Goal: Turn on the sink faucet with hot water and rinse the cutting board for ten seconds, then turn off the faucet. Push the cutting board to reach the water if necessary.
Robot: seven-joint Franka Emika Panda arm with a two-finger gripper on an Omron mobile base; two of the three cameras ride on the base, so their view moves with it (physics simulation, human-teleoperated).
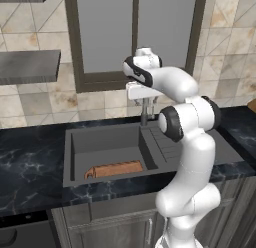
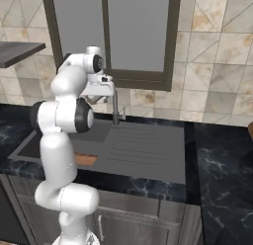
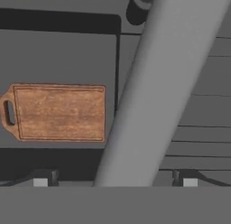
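The reddish-brown cutting board [image 1: 115,169] lies flat in the basin of the dark grey sink [image 1: 105,144], near its front wall, handle loop to the left. From the right base view only its end [image 2: 87,160] peeks out behind my arm. The sink faucet [image 1: 145,113] stands behind the basin, its post [image 2: 115,108] upright with a small lever beside it. My gripper [image 1: 145,99] hangs over the faucet, open. Looking down from the hand, the spout [image 3: 149,92] runs diagonally between my fingertips [image 3: 43,179], with the board [image 3: 58,112] left of it. No water shows.
Black marbled countertop [image 1: 30,162] surrounds the sink, with a ribbed drainboard [image 2: 143,145] on the right. A dark-framed window [image 1: 135,37] fills the tiled wall behind the faucet. A grey shelf [image 1: 30,64] juts out at upper left.
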